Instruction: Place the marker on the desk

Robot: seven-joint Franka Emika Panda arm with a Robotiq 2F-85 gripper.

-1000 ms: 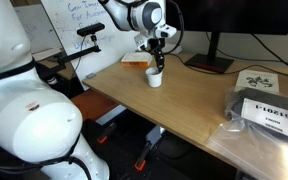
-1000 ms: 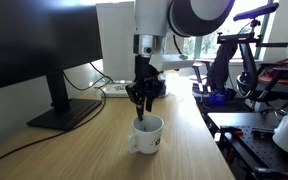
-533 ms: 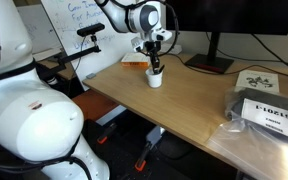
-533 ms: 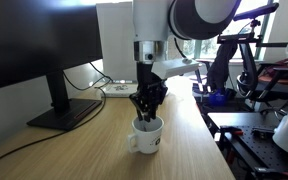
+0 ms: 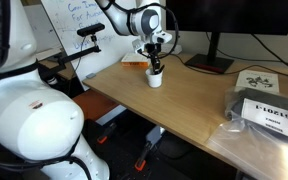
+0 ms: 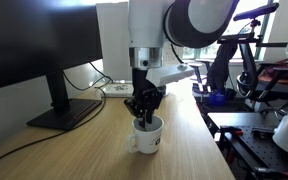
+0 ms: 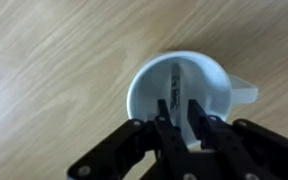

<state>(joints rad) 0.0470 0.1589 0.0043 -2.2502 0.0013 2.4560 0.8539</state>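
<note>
- the gripper (image 7: 181,120) hangs over the mouth of the white cup (image 7: 144,95). its fingers (image 7: 164,118) are a little apart, with pale cup showing between them. they straddle the upper end of the marker (image 7: 174,80), and i judge it is not pinched yet.
- the marker stands inside the cup, leaning on the inner wall, not on the tabletop (image 7: 44,60).
- handling, as a judgement: the marker looks light, stiff and smooth, so it may slip or swivel in a loose pinch. it is best taken near its upper end, across its thin width, and drawn straight up.
- the cup also looks light, and it could tip or slide if a finger catches its rim.
- in both exterior views the gripper (image 6: 144,112) (image 5: 156,66) covers the cup's mouth, so the marker can only partly be made out there.
- the marker's lower end is hidden deep in the cup.
- the wrist view is soft, so i cannot tell whether either finger touches the marker, or which end bears the cap.
</note>
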